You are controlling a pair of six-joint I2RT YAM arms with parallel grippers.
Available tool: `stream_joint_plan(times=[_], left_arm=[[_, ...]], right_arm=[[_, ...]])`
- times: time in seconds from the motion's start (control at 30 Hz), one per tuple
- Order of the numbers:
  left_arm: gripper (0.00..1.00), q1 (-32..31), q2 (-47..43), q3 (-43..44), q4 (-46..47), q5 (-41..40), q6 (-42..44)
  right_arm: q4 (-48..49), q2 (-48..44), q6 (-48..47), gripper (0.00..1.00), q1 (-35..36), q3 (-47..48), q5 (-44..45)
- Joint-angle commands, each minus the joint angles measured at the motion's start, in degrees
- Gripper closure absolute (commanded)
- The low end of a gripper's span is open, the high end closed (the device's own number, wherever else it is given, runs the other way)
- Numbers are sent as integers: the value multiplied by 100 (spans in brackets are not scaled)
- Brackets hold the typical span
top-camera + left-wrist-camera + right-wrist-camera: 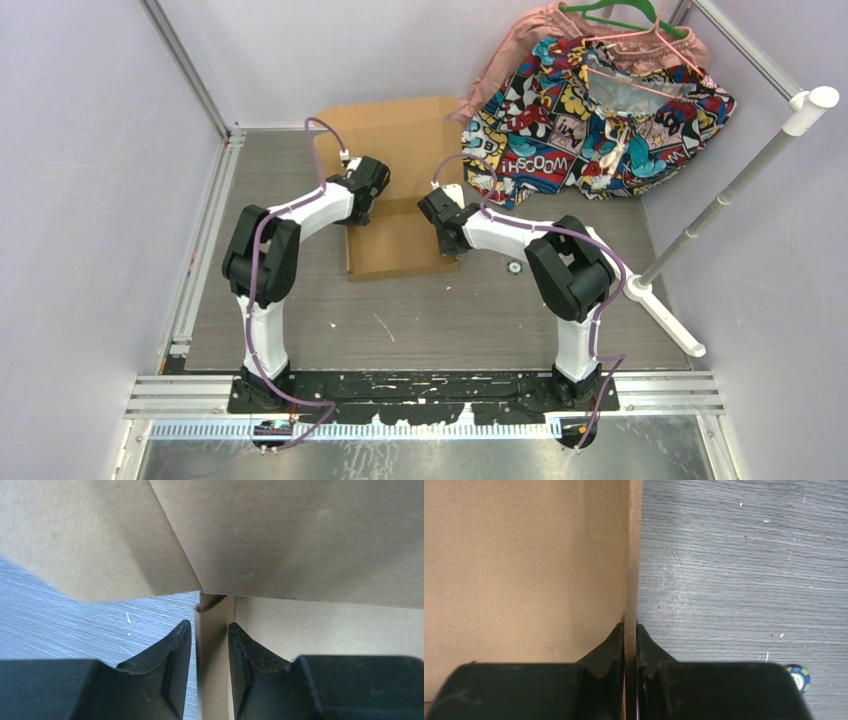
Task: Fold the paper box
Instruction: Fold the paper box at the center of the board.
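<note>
Clamped on right wall of paper box (400,250) with right tool (630,630); astride left wall with left tool (210,627), grip unclear; lengthwise up-frame.

Pale lilac walls (80,150), grey wood-grain tabletop (450,320), aluminium frame rails (187,62), white pole (740,180) at right

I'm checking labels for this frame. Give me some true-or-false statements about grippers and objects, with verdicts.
1. The right gripper is clamped on a wall of the paper box. True.
2. The left gripper hovers over bare table, clear of the box. False: it straddles a box wall.
3. The comic-print cloth lies inside the box. False: it lies beyond the box, at the back right.
4. A small round chip lies on the table. True.
</note>
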Motion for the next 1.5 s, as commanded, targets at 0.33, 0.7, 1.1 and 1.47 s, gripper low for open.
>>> stream_joint_plan(times=[0.33, 0.7, 1.1, 1.47], left_arm=[[65, 159, -978, -115, -606, 687, 177], [66, 10, -1886, -1010, -1068, 1412, -175], [67, -445, -2138, -1746, -664, 1423, -585], [76, -590, -1621, -1649, -769, 555, -680]], right_arm=[[-223, -176, -166, 69, -37, 62, 48], [-267, -141, -178, 69, -44, 135, 47], [-331, -165, -151, 69, -38, 167, -18], [-301, -167, -124, 69, -41, 52, -18]])
